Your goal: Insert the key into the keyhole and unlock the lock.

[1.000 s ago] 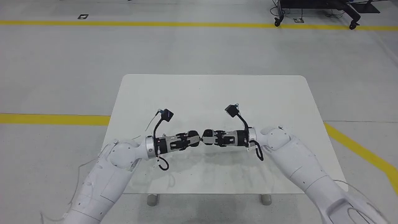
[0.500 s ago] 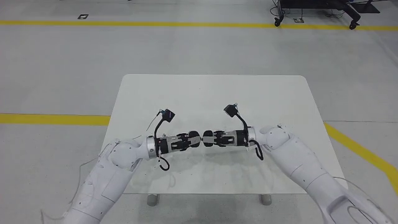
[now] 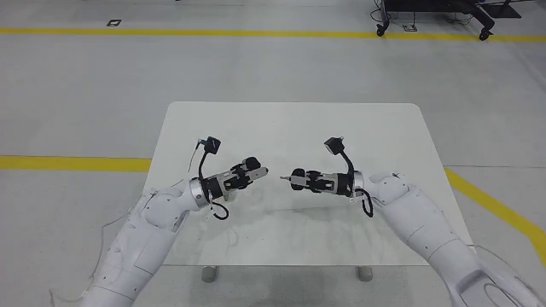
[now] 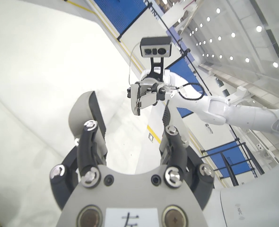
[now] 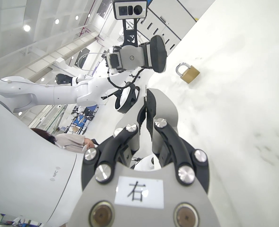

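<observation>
Where the brass padlock [image 5: 189, 73] lies, tabletop [image 5: 243, 55] looks smooth.

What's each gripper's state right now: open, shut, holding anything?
Left gripper: open, holding nothing.
Right gripper: shut on a thin metal piece, apparently the key.

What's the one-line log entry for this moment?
left claw: open, empty | right claw: shut on key | padlock: lying on table
</observation>
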Robot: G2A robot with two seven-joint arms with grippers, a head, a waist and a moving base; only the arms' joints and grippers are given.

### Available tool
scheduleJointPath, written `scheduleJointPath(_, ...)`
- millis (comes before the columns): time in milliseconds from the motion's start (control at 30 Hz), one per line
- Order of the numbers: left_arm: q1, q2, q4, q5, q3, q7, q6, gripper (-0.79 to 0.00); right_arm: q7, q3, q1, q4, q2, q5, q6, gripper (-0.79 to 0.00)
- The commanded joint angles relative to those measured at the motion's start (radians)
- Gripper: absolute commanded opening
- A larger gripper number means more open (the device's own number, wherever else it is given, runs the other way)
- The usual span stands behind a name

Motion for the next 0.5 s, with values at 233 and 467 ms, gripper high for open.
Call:
scheduleJointPath(233,-0.001,0.0,-0.004,0.008,0.0,-0.005,0.003,0.0,-0.016,0.02,-0.013,-0.003,0.009,0.001,-0.016,-0.785)
scheduleJointPath(467,0.11,0.042,-0.257,0.46,-0.148,0.073,0.149,0.0,-0.016,0.02,-0.013,-0.003,0.009,0.001,-0.016,-0.785)
